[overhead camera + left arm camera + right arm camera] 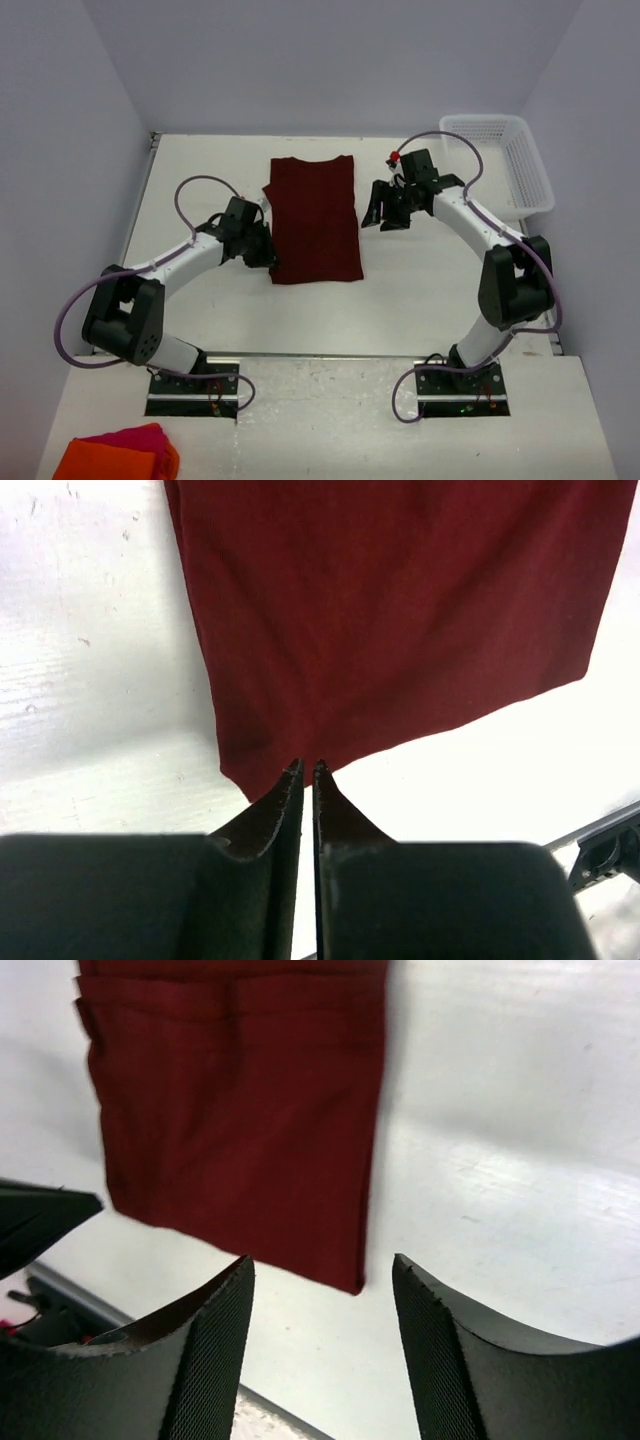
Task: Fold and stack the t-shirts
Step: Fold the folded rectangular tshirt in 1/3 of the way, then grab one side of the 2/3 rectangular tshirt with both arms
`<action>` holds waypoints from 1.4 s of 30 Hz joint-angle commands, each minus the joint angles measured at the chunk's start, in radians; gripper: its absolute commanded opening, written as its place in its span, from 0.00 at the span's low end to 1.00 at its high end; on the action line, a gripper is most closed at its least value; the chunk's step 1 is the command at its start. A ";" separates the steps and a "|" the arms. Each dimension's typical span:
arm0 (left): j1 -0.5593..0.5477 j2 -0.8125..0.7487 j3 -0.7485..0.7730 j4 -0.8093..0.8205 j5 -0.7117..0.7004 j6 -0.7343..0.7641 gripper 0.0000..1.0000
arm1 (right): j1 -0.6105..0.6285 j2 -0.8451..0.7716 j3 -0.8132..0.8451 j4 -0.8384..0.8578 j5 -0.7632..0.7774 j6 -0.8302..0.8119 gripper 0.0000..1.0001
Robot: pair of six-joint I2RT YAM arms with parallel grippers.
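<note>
So the dark maroon soft-fabric short-sleeved t-shirt [315,220] lies mid white table [430,290], already folded into a long strip. I'd guess a crosswise fold and the stacking remain. Left gripper [308,770] sits at its near corner, fingers nearly pressed together, nothing visibly pinched. Right gripper [320,1270] is spread and empty alongside.

The t-shirt [314,220] lies on the table [430,290]; the left gripper [268,257] is at its near left corner, the right gripper [385,214] and the basket [512,165] are to its right.
</note>
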 commanded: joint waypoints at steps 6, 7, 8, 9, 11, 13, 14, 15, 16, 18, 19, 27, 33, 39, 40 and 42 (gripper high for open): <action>0.042 -0.100 -0.130 0.099 0.127 -0.087 0.36 | 0.034 -0.135 -0.345 0.256 -0.164 0.118 0.61; 0.059 -0.122 -0.147 0.111 0.148 -0.091 0.35 | 0.034 -0.139 -0.368 0.277 -0.167 0.121 0.61; 0.087 -0.130 -0.163 0.114 0.160 -0.096 0.35 | 0.034 -0.144 -0.407 0.290 -0.172 0.121 0.61; 0.099 -0.137 -0.170 0.119 0.175 -0.096 0.35 | 0.034 -0.158 -0.425 0.305 -0.170 0.123 0.60; 0.122 -0.163 -0.179 0.120 0.183 -0.095 0.35 | 0.034 -0.164 -0.468 0.331 -0.160 0.129 0.59; 0.132 -0.191 -0.185 0.124 0.180 -0.095 0.35 | 0.032 -0.168 -0.494 0.363 -0.156 0.140 0.59; 0.133 -0.199 -0.187 0.125 0.176 -0.096 0.35 | 0.032 -0.164 -0.508 0.369 -0.164 0.141 0.59; 0.133 -0.205 -0.188 0.122 0.169 -0.096 0.36 | 0.034 -0.159 -0.514 0.376 -0.172 0.146 0.59; 0.135 -0.211 -0.188 0.120 0.169 -0.096 0.36 | 0.034 -0.149 -0.521 0.391 -0.173 0.152 0.58; 0.136 -0.211 -0.185 0.113 0.172 -0.092 0.37 | 0.034 -0.136 -0.531 0.402 -0.172 0.157 0.57; 0.136 -0.213 -0.185 0.108 0.172 -0.092 0.37 | 0.034 -0.130 -0.537 0.412 -0.172 0.164 0.57; 0.144 -0.229 -0.173 0.090 0.172 -0.081 0.39 | 0.034 -0.078 -0.570 0.466 -0.175 0.186 0.52; 0.147 -0.237 -0.164 0.071 0.157 -0.075 0.40 | 0.048 -0.064 -0.579 0.486 -0.187 0.198 0.48; 0.158 -0.242 -0.165 0.062 0.145 -0.069 0.41 | 0.063 -0.037 -0.600 0.518 -0.198 0.212 0.45; 0.159 -0.242 -0.165 0.062 0.145 -0.067 0.41 | 0.066 -0.026 -0.602 0.526 -0.202 0.215 0.44; 0.162 -0.242 -0.165 0.062 0.146 -0.065 0.41 | 0.071 -0.017 -0.602 0.534 -0.199 0.217 0.44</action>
